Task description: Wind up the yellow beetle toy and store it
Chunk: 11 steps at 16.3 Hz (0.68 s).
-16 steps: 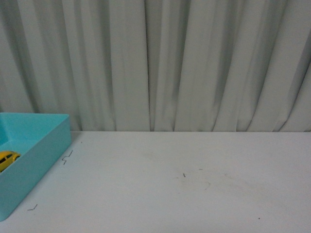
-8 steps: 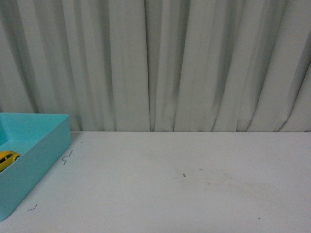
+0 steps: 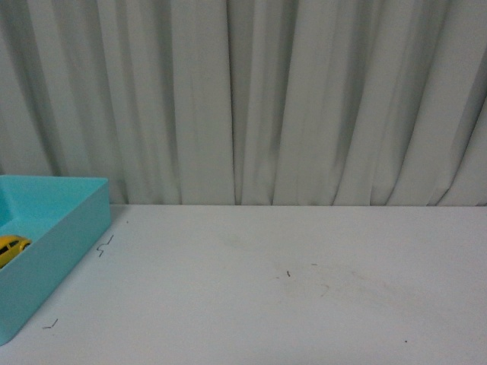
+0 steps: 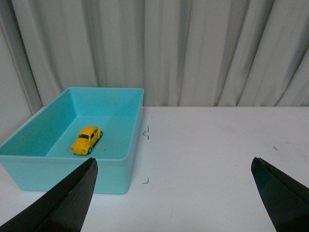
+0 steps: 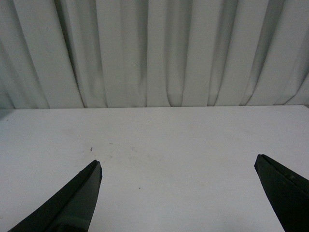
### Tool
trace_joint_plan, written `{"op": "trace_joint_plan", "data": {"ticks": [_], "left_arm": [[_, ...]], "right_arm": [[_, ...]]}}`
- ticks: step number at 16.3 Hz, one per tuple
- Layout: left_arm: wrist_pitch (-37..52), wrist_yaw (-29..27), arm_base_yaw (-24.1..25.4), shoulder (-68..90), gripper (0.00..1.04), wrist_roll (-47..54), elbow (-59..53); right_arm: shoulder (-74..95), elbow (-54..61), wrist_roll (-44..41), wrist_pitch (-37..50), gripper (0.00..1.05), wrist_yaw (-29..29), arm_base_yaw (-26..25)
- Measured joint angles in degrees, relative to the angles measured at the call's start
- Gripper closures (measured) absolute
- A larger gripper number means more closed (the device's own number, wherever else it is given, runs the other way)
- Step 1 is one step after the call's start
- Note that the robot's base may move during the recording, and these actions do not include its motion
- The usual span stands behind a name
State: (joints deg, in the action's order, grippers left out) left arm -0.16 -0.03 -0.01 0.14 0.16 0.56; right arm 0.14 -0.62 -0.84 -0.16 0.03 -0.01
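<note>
I am seeing the yellow beetle toy (image 4: 87, 139) sitting on its wheels on the floor of the turquoise bin (image 4: 113, 169), left of centre in the left wrist view. It is standing clear of all four walls, nearer the bin's front wall than its back one. In the front view only a sliver of the toy (image 3: 11, 249) is showing at the far left edge, tucked behind the bin's wall (image 3: 61, 251), so from that angle I am only just making it out.

My left claw (image 4: 176, 198) is hanging spread wide with nothing between its dark fingers (image 4: 67, 200), which are entering from the lower corners of the frame. The toy is lying well apart from them, up in the bin. My right claw (image 5: 178, 195) is likewise spread wide and gripping nothing, its fingers (image 5: 72, 198) framing bare white table (image 5: 178, 140).

The bin is resting on the table (image 3: 289, 289) at the lower left of the front view, with a pleated pale curtain (image 3: 266, 99) filling the upper half behind it. A few small dark marks (image 3: 104, 245) are showing on the table just beside the bin.
</note>
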Motion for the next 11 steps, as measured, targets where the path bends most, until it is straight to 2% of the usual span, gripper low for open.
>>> {"op": "trace_joint_plan", "data": {"ticks": [11], "left_arm": [[0.0,0.0,0.0,0.0,0.07,0.0,0.0]], "right_arm": [[0.0,0.0,0.0,-0.1,0.07,0.0,0.0]]}}
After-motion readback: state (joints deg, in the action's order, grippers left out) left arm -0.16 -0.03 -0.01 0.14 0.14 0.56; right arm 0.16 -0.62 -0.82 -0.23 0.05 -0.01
